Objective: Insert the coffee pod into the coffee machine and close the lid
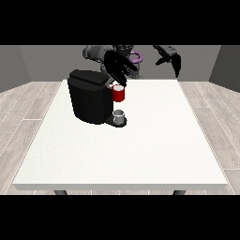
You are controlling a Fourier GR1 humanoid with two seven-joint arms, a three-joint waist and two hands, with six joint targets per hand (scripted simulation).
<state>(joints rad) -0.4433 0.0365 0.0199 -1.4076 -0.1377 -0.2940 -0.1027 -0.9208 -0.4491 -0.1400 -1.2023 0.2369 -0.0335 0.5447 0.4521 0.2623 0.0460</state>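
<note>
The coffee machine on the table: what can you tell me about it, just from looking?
The coffee machine is a squat, matte black box that looks like plastic, standing upright on the white table, towards the far side and at the view's left. Its top is flat and black. At its front sits a red thing at the machine, and below that a small grey thing rests on a dark base. The hand at the view's left hangs just above the top's corner; whether it touches is unclear.

One coffee machine (89,96), two hands (118,68)
</note>
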